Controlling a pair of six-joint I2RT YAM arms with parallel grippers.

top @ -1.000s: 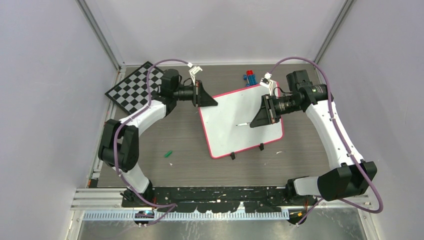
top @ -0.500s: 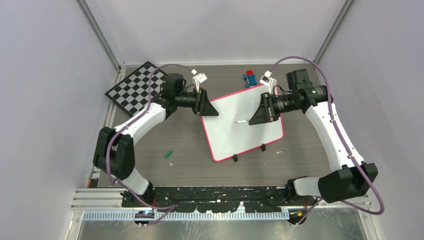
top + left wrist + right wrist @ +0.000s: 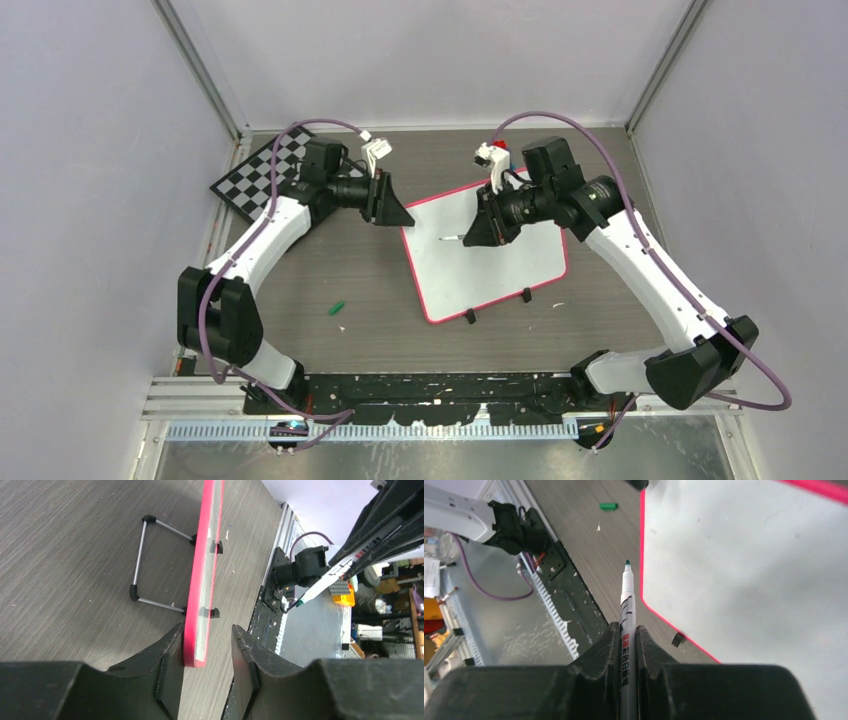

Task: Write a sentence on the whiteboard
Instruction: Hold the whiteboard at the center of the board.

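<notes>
Top external view: the whiteboard [image 3: 500, 262] stands on the grey wood-grain table [image 3: 370, 290], turned at a slant, with its two black feet [image 3: 466, 315] on the near edge. The left gripper [image 3: 402, 214] is at the whiteboard's far left corner. In the left wrist view its jaws are released: the two black fingers [image 3: 170, 655] stand on either side of the pink rim. There is a clear gap on the glossy face side, while the other finger is just beside the rim. Whether that finger touches the rim I cannot tell. The same view shows a wire prop stand [image 3: 140, 555] with black ends behind the whiteboard.

The right gripper [image 3: 472, 232] reaches over the whiteboard's far middle part. Its jaws are clenched on a white marker [image 3: 452, 238], and the right wrist view shows the barrel pinched between the two fingers. The marker's green tip [image 3: 627, 563] points towards the whiteboard's left edge. In that view the tip shows against the table just beside the pink rim, so it is off the white face.

Left of the whiteboard, well apart from it, a small green cap [image 3: 338, 307] lies on the table. A black-and-white chessboard [image 3: 250, 185] lies further left, at the table's far corner, behind the left arm.
</notes>
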